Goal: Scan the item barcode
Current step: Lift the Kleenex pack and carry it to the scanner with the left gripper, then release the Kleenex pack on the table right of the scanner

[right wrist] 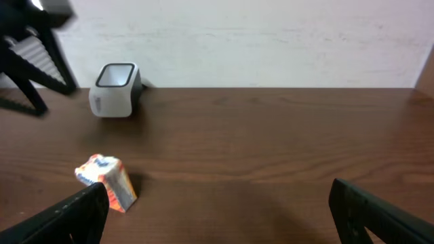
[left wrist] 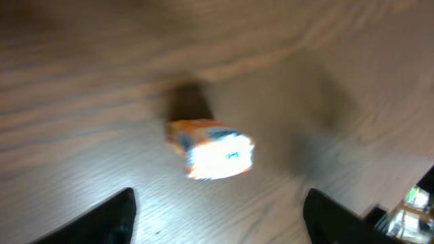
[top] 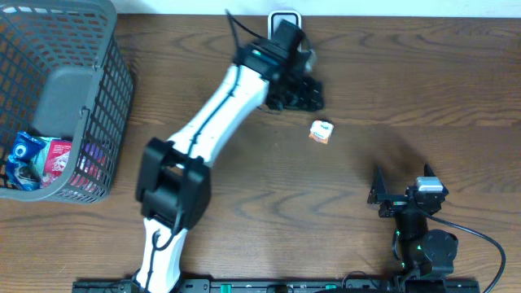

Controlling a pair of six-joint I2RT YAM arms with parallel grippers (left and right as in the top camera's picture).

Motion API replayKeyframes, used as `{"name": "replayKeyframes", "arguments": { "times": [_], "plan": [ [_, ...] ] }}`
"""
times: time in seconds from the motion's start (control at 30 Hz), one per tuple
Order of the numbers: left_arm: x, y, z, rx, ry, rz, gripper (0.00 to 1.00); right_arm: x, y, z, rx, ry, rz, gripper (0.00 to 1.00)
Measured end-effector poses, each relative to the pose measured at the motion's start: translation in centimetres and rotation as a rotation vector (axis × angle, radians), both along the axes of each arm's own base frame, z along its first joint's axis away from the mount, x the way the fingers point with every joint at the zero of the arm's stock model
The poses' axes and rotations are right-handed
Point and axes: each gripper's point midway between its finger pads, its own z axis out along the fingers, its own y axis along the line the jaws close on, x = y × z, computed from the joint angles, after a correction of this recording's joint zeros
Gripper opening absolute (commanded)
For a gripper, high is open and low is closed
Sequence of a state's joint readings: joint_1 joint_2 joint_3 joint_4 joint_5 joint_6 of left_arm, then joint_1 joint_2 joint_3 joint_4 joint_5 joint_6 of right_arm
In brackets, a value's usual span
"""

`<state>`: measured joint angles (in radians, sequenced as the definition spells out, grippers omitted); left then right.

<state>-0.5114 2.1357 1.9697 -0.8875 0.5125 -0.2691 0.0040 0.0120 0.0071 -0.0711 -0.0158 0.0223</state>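
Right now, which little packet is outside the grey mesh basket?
The small white-and-orange packet. It lies alone on the brown wooden table, while the blue packet and red packet sit inside the grey mesh basket.

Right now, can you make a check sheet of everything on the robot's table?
Surface: brown wooden table, no spills seen.
Job's things: small orange-and-white packet lies alone mid-table; white scanner sits at the far edge by the wall.
Clutter: grey basket on the left, coloured packets inside it.
Grippers: left gripper open, near the packet, not holding it; right gripper open and empty, near the front edge.
Cables: black cable curves by the right arm's base.
Surroundings: white wall behind the table.
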Motion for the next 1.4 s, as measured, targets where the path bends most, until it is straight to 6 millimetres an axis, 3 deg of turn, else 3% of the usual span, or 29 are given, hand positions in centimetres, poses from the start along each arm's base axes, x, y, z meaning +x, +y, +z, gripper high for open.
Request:
{"name": "replayKeyframes", "arguments": {
  "times": [0.1,0.23,0.33,0.43,0.77,0.87,1.03,1.13,1.4],
  "plan": [
    [1.5,4.4,3.5,0.002,-0.052,0.086,0.2,0.0,0.0,0.0,0.0,0.0,0.0,0.99],
    [1.7,10.4,8.2,0.009,-0.091,0.213,0.1,0.0,0.0,0.0,0.0,0.0,0.0,0.99],
    [0.5,11.9,9.1,0.031,-0.061,0.239,0.07,0.0,0.0,0.0,0.0,0.0,0.0,0.99],
    [-0.9,10.9,7.4,0.058,0.001,0.209,0.08,0.0,0.0,0.0,0.0,0.0,0.0,0.99],
    [-7.1,3.9,-4.4,0.206,0.253,0.063,0.07,0.0,0.0,0.0,0.0,0.0,0.0,0.99],
    [-8.1,2.2,-6.5,0.235,0.279,0.039,0.07,0.0,0.0,0.0,0.0,0.0,0.0,0.99],
    [-7.5,-0.5,-8.8,0.217,0.237,0.014,0.08,0.0,0.0,0.0,0.0,0.0,0.0,0.99],
    [-6.0,-2.1,-9.6,0.175,0.177,0.011,0.07,0.0,0.0,0.0,0.0,0.0,0.0,0.99],
    [-3.1,-4.2,-11.4,0.108,0.087,0.017,0.07,0.0,0.0,0.0,0.0,0.0,0.0,0.99]
  ]
}}
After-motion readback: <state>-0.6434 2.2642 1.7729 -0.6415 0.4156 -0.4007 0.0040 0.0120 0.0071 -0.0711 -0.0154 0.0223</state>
